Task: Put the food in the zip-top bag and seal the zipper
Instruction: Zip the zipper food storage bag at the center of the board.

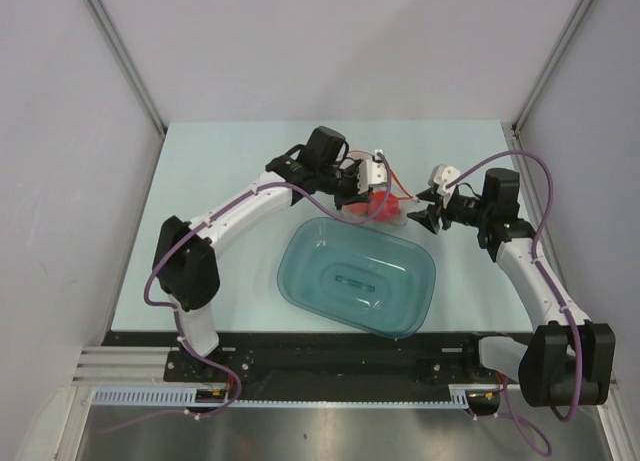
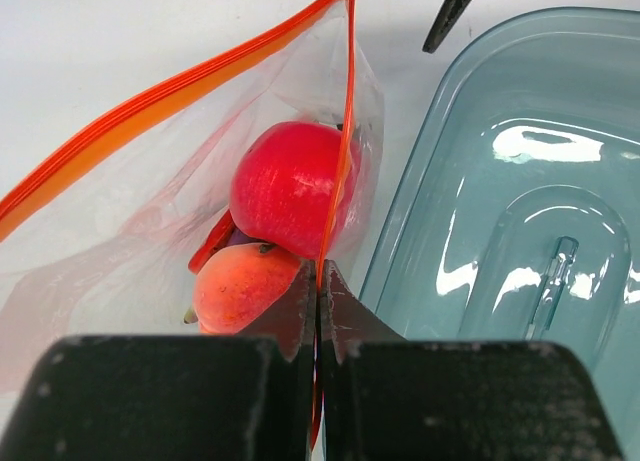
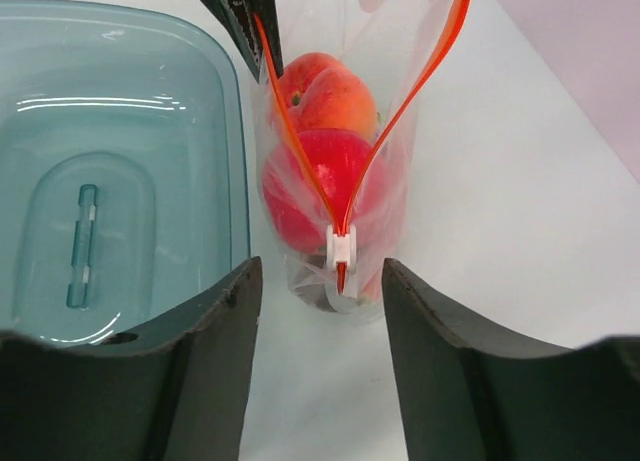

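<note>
The clear zip-top bag (image 1: pixel 385 209) stands between the two grippers, its mouth open. Inside it I see the red apple (image 2: pixel 290 186), the orange round fruit (image 2: pixel 245 289) and a bit of the red-orange wedge (image 2: pixel 212 243); fish and eggplant are hidden. My left gripper (image 2: pixel 320 281) is shut on the red-orange zipper strip (image 2: pixel 347 111) at one end of the mouth. My right gripper (image 3: pixel 320 281) is open, its jaws wide apart just short of the white slider (image 3: pixel 342 248) at the other end; the apple (image 3: pixel 318 186) and orange fruit (image 3: pixel 338 101) show behind it.
The teal translucent tub (image 1: pixel 358 277) sits just in front of the bag, near both arms, and has no food in it. It also shows in the left wrist view (image 2: pixel 520 181) and the right wrist view (image 3: pixel 110 161). Grey walls enclose the table.
</note>
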`<state>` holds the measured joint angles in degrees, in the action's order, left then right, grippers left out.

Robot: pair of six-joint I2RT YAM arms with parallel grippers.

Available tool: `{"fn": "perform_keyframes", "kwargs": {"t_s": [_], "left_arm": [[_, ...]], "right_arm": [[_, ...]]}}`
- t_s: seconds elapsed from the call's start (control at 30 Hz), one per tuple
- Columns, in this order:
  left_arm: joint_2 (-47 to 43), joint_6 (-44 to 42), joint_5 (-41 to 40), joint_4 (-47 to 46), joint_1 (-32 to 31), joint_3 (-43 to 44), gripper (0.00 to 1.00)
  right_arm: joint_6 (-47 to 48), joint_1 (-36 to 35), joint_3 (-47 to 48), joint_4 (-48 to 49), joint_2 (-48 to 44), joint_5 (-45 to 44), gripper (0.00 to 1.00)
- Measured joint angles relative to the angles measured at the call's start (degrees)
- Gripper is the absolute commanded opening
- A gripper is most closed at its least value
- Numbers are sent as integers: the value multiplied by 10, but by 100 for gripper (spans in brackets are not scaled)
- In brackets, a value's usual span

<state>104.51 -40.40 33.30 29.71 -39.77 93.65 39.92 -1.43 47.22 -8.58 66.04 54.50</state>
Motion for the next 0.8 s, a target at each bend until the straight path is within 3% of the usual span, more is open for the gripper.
{"fn": "perform_keyframes", "kwargs": {"t_s": [0.23,0.33,0.4,0.53,0.6,0.67,0.8], "left_arm": [[5,4,5,6,3,8,0],[5,4,8,10,3,10,0],[5,4,11,10,3,10,0],[6,4,16,14,4,14,1],[7,4,19,14,5,19,16],[10,5,21,17,5,26,43],[10,14,35,2,5,40,56]], "right_arm": [[11,0,-10,37,4,-2,36],[12,0,-10,47,9,-2,9],[14,0,-10,50,9,-2,0],[21,0,-10,51,9,-3,0],[22,0,-10,51,9,-3,0],[22,0,-10,51,9,-3,0],[22,0,-10,51,9,-2,0]]}}
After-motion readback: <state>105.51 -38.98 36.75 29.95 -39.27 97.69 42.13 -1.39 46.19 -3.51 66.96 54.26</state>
